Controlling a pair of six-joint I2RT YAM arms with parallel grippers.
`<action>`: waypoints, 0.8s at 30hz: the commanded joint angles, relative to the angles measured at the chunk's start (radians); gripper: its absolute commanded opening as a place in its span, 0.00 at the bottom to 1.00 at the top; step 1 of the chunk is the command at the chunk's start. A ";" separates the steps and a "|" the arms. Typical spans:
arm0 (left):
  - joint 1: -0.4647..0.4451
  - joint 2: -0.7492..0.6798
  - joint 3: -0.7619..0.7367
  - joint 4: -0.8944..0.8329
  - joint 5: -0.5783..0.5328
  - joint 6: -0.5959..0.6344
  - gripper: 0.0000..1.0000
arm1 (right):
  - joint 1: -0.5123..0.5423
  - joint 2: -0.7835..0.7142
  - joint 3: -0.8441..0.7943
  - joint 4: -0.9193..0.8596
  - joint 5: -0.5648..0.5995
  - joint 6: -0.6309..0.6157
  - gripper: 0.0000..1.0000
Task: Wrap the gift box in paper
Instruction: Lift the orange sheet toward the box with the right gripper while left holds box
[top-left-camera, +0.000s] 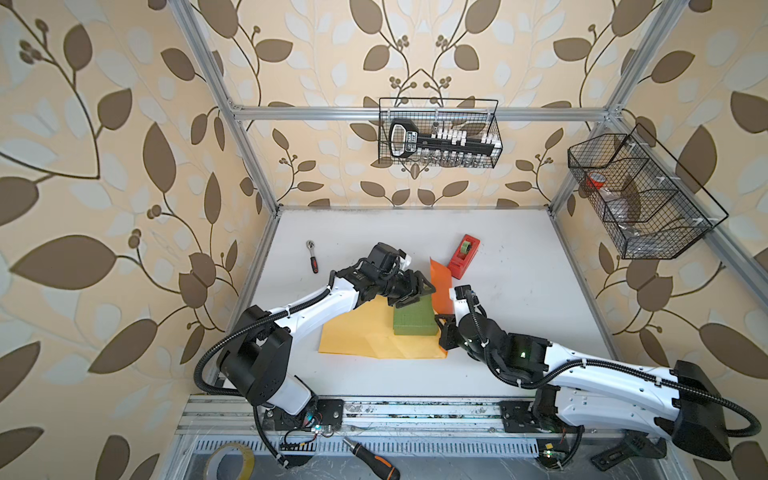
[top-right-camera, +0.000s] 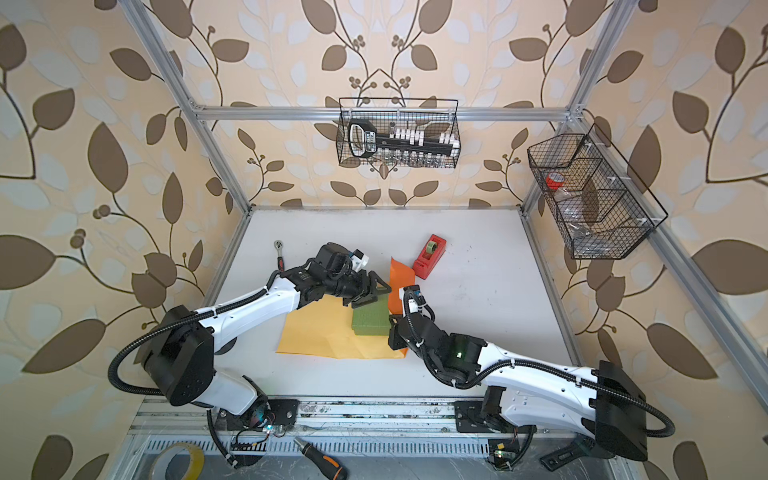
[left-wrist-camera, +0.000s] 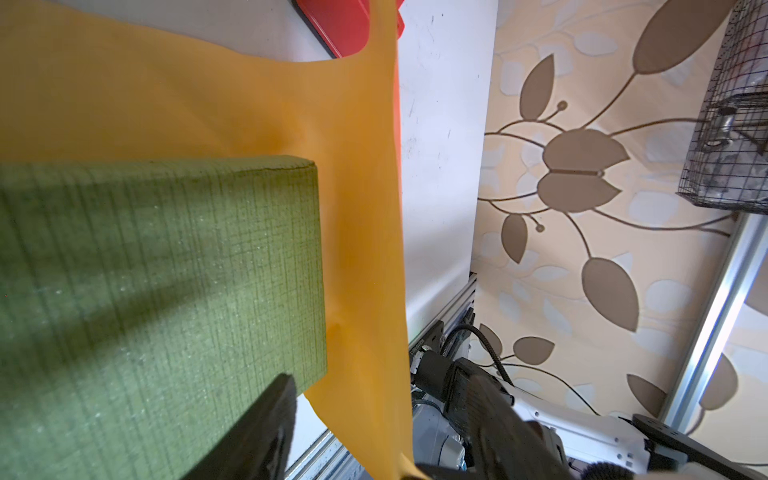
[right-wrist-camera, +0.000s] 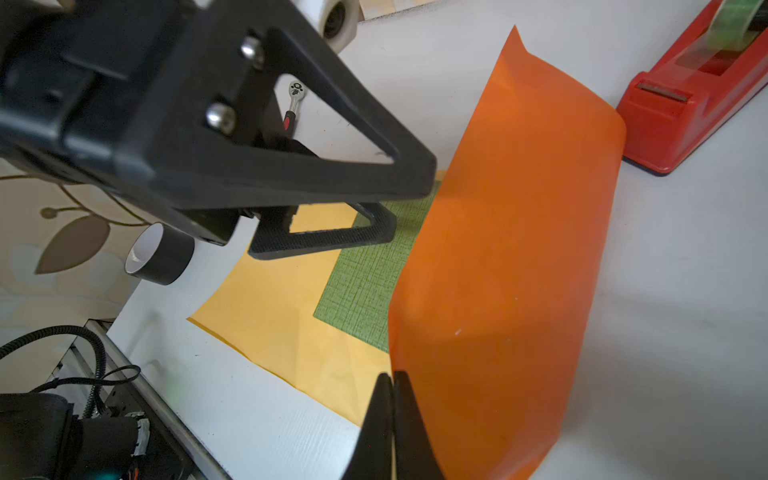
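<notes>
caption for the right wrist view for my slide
Right hand pinches the paper by its edge, holding up an orange flap beside the green gift box; open left hand hovers over the box.

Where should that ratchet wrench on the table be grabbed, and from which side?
Take the ratchet wrench by its red-and-black handle, probably straight down from above, jaws closing across the handle's width. It lies flat on the white table, apart from other things, and the handle looks thicker than the metal neck.
</notes>
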 joint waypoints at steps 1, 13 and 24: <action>-0.002 0.021 0.054 0.041 0.027 -0.003 0.63 | 0.014 0.027 0.032 0.044 0.028 0.023 0.00; -0.007 0.059 0.088 -0.016 0.000 0.057 0.36 | 0.031 0.072 0.036 0.077 0.027 0.028 0.00; -0.031 0.096 0.117 -0.060 -0.037 0.105 0.23 | 0.036 0.091 0.037 0.089 0.026 0.034 0.00</action>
